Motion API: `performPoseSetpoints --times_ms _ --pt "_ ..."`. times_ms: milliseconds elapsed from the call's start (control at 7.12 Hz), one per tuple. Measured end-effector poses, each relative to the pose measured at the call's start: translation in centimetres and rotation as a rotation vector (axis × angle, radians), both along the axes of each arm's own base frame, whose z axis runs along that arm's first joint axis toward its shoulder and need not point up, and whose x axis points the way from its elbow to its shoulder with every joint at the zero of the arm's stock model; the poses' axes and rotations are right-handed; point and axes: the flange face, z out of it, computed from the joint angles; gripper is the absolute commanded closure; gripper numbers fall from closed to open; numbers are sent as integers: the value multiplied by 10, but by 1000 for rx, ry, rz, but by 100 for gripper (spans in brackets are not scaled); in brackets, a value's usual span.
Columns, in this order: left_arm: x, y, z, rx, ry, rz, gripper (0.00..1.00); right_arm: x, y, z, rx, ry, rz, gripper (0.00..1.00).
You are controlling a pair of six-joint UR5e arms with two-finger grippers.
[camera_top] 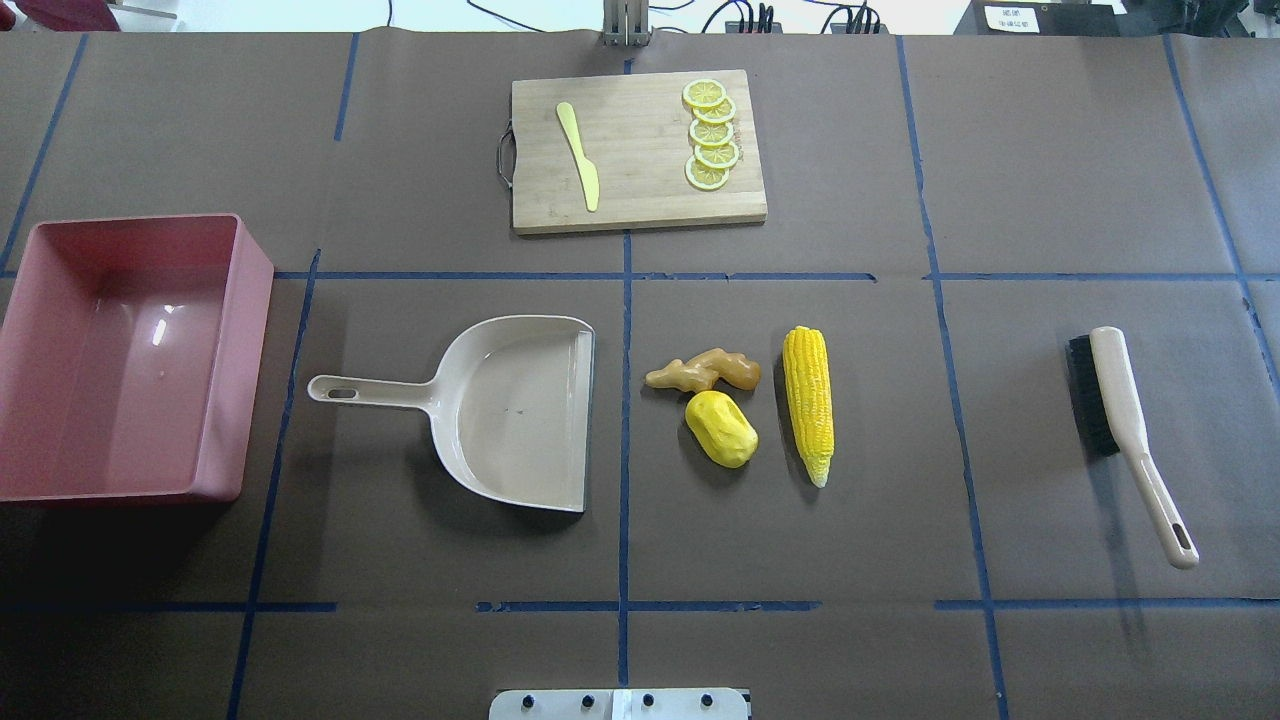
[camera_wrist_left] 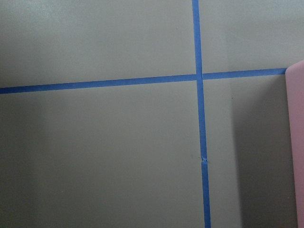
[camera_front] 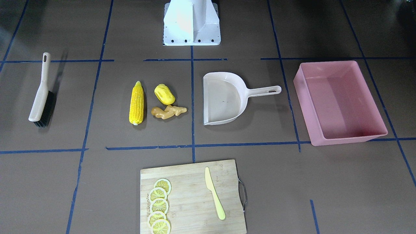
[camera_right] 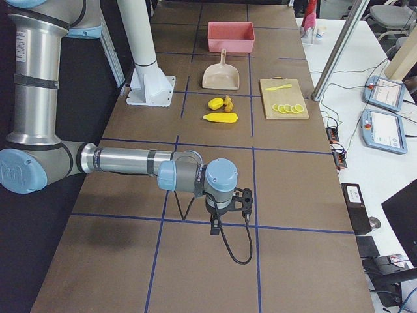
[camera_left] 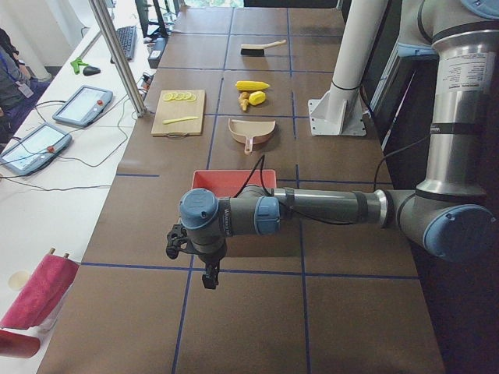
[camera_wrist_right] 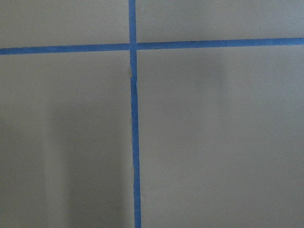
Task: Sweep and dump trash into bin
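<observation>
The corn (camera_top: 809, 400) lies in the middle of the table (camera_top: 800, 550). Its long axis runs from the far side towards the robot, with the pointed tip at the robot's end. Just to its left, with a small gap, are the oval piece (camera_top: 721, 428) (lying at a slant) and, on that piece's far side, the ginger (camera_top: 705, 372). The ginger's long axis runs crosswise, left to right. Whether these two touch I cannot tell.

Left of them, across a blue tape line, is the dustpan (camera_top: 510, 410). Its open mouth faces the three foods and its handle points left at the bin (camera_top: 235, 380). The bin stands upright near the table's left end, and nothing shows inside it.

Well to the right of the corn lies the brush (camera_top: 1128, 425), with its handle towards the robot and its bristles on the corn's side. On the far side a board (camera_top: 640, 195) carries lemon slices (camera_top: 711, 135) and a knife (camera_top: 580, 155).

The left gripper (camera_left: 209, 279) hangs pointing down over the table beyond the bin. The right gripper (camera_right: 215, 228) hangs likewise past the brush's end. Both show only in the side views, so I cannot tell how their jaws stand.
</observation>
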Motion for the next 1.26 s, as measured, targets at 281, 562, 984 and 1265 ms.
performPoseSetpoints --times_ms 281,562,984,1265 --pt "0 0 0 0 0 0 0 0 -1 -2 3 0 0 0" --pt "0 0 0 0 0 1 0 0 -2 -2 3 0 1 0" --pt "0 -1 -1 12 -1 3 0 0 -3 -3 5 0 2 0" --pt "1 -3 -2 24 -2 1 0 0 -3 -3 5 0 2 0"
